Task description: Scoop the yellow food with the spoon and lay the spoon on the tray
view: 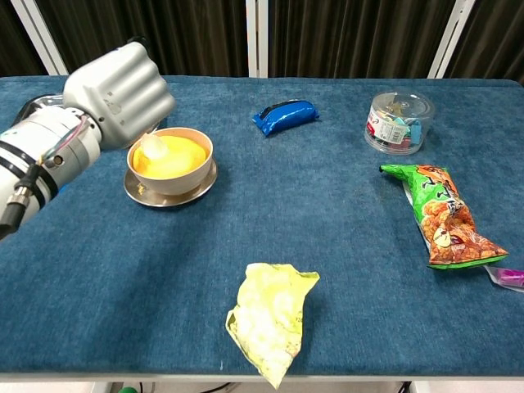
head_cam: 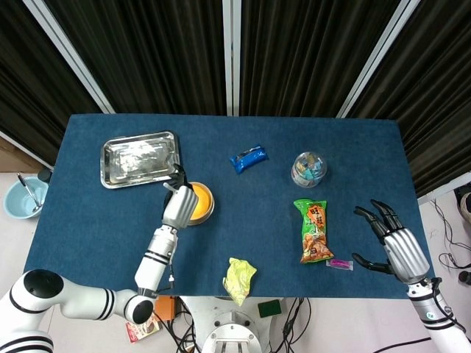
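Over the bowl (view: pixel 170 160) — left hand (view: pixel 123 83) holds spoon (view: pixel 152 145).

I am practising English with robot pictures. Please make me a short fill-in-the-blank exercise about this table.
1. The spoon is held by the robot's ____ hand.
2. The food in the bowl is ____ in colour.
3. The blue packet lies between the bowl and the clear ____.
4. The metal tray holds no ____ yet.

Missing words: left; yellow; jar; spoon
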Robot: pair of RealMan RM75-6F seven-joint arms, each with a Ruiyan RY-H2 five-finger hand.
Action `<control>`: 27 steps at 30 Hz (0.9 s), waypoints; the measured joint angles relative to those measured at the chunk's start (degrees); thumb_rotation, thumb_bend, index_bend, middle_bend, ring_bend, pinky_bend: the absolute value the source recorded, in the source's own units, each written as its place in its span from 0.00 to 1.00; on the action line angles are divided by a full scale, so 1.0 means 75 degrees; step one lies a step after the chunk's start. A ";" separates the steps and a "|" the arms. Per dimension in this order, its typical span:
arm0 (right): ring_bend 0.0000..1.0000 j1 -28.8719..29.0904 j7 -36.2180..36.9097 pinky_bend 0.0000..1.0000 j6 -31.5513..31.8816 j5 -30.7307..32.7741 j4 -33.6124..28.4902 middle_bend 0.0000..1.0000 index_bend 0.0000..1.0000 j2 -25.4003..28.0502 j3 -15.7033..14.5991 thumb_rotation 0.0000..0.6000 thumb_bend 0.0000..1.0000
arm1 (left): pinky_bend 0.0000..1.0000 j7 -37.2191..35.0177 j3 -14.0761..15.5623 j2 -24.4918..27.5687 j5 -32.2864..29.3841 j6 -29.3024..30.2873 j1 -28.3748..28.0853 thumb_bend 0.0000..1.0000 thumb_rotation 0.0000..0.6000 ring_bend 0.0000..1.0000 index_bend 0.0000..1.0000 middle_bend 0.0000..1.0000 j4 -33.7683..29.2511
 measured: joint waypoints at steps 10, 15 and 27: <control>0.00 -0.0025 0.0012 0.08 0.0015 0.0026 0.0013 0.19 0.11 0.0013 0.0000 1.00 0.18 | 0.24 -0.1030 -0.0230 -0.0020 -0.0028 -0.0308 0.0135 0.50 1.00 0.40 0.59 0.53 0.0052; 0.00 -0.0019 -0.0006 0.08 0.0010 0.0022 -0.0013 0.19 0.11 0.0014 0.0009 1.00 0.18 | 0.24 -0.1902 -0.0399 0.0217 -0.0049 -0.0367 0.0354 0.50 1.00 0.39 0.59 0.51 -0.0071; 0.00 -0.0007 -0.0275 0.08 -0.0008 -0.0011 -0.0203 0.19 0.11 0.0062 0.0032 1.00 0.18 | 0.23 -0.4033 -0.0916 0.0906 -0.0387 -0.0464 0.1000 0.49 1.00 0.39 0.58 0.50 -0.0634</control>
